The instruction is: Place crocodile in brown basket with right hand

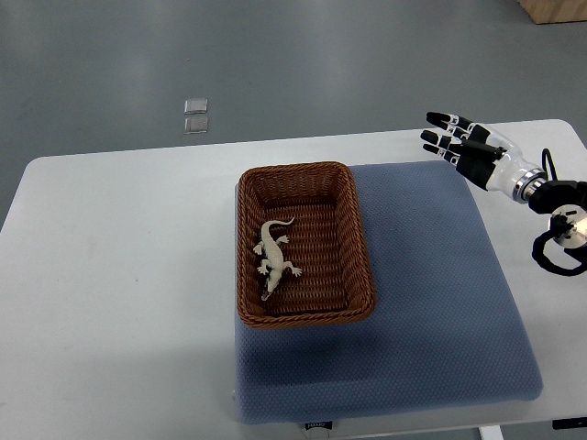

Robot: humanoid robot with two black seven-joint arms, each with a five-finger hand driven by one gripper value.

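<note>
Blue pad point(413, 348) bears brown basket point(362, 247), crocodile point(273, 259) already inside, long axis along the basket's length, well left and robotward of right hand point(466, 147), which hovers spread-fingered, empty.

i see the pale, off-white crocodile point(274, 257) lying flat inside the brown wicker basket point(353, 240), toward its left wall, tail curling up toward the far end and snout pointing at the near rim.
</note>
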